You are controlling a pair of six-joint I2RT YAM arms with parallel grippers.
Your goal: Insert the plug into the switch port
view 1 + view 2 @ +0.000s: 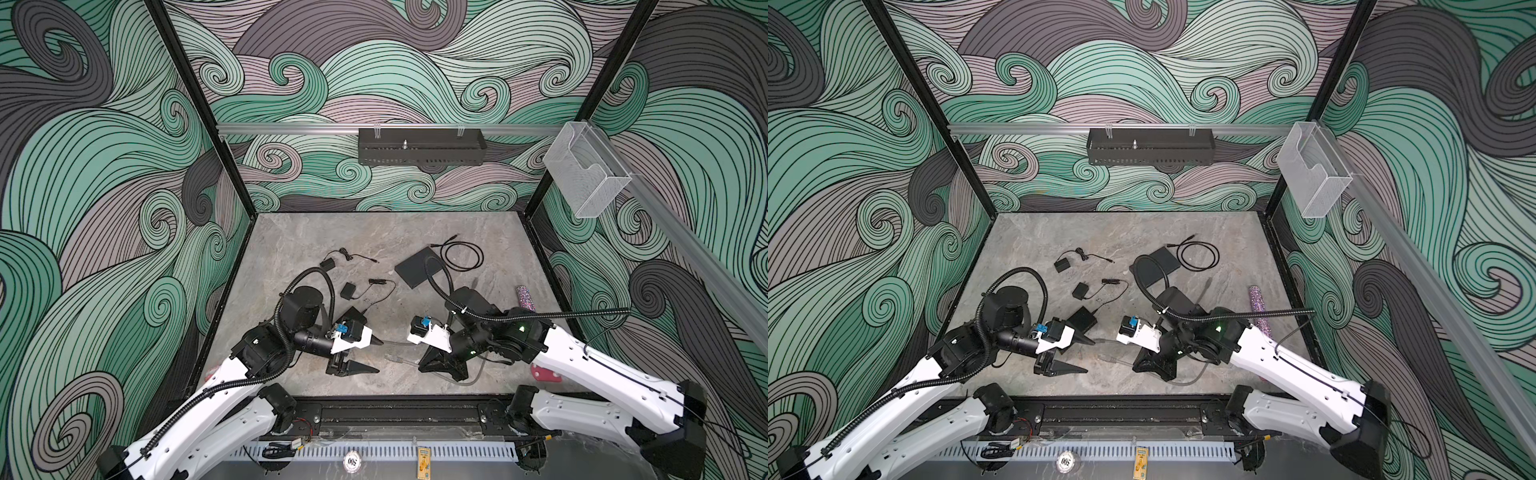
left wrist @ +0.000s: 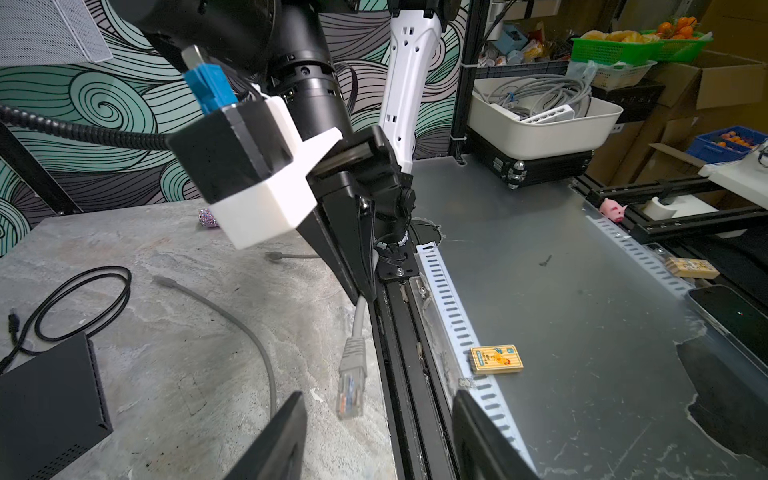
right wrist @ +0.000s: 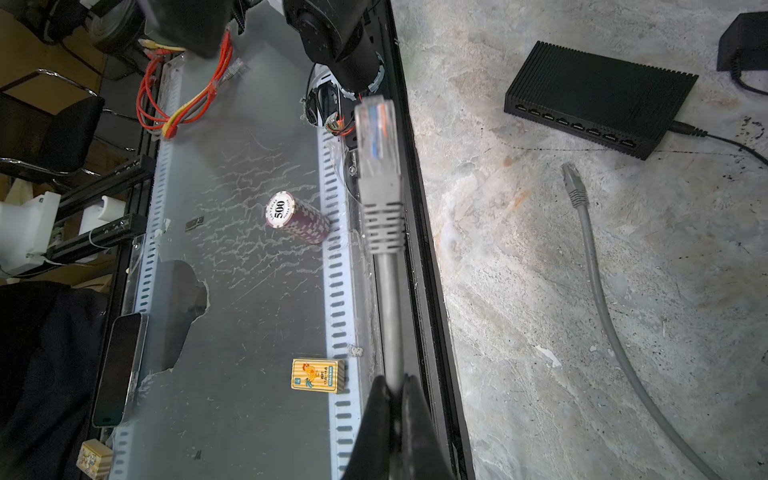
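Note:
My right gripper (image 1: pixel 422 365) (image 3: pixel 395 380) is shut on a grey cable, a little behind its clear plug (image 3: pixel 376 137) (image 1: pixel 392 358) (image 2: pixel 351 382). The plug is held off the table near the front edge and points toward my left gripper (image 1: pixel 376 355) (image 2: pixel 379 399). The left gripper is open, and the plug tip hangs just ahead of its fingertips, touching neither. The black ribbed switch (image 3: pixel 598 95) (image 1: pixel 1082 319) lies on the table behind the left gripper, with its row of ports (image 3: pixel 575 124) facing the right wrist camera. The cable's other end (image 3: pixel 573 183) rests on the table.
A flat dark-grey box (image 1: pixel 417 268) and a coiled black cable (image 1: pixel 463 255) lie mid-table. Two small black adapters (image 1: pixel 327 262) (image 1: pixel 348 291) sit at left, a glittery cylinder (image 1: pixel 524 297) at right. A black rail (image 1: pixel 395 411) bounds the front edge.

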